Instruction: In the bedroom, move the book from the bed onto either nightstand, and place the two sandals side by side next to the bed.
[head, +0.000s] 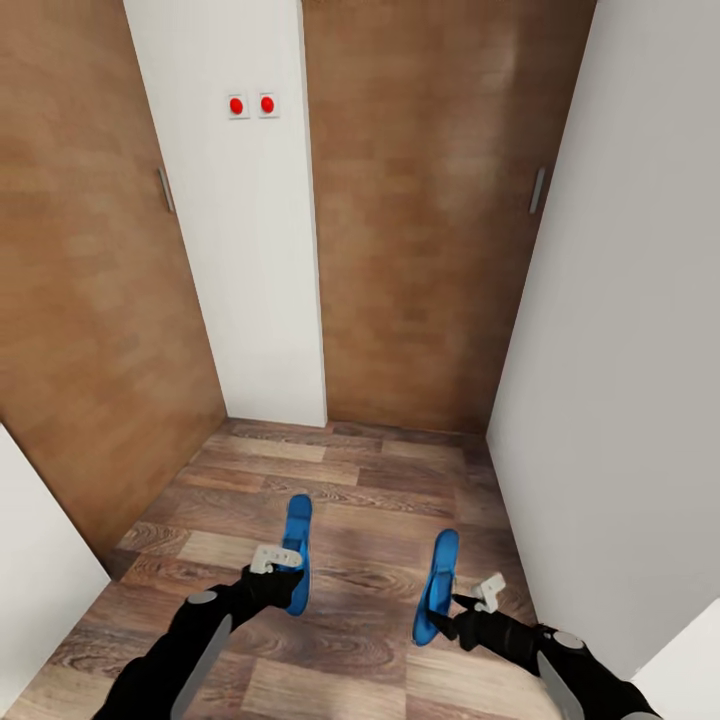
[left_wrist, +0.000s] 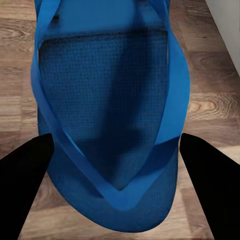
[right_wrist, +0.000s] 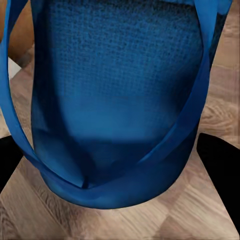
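I hold one bright blue sandal in each gripper, well above the wood-plank floor (head: 360, 500). My left gripper (head: 283, 578) is shut on the left sandal (head: 297, 530). In the left wrist view that sandal (left_wrist: 110, 100) lies between the black fingers (left_wrist: 25, 185). On the other side, my right gripper (head: 450, 612) is shut on the right sandal (head: 440, 575). The right wrist view has this sandal (right_wrist: 120, 100) close up, with a dark finger (right_wrist: 220, 165) at its side. Both sandals point away from me, about a forearm's length apart. The book, bed and nightstand are out of view.
I face a narrow corner. A brown wooden door (head: 420, 220) stands ahead and another (head: 90, 280) to the left. Between them is a white wall strip (head: 250, 250) with two red buttons (head: 251, 104). A white wall (head: 620, 350) closes the right side.
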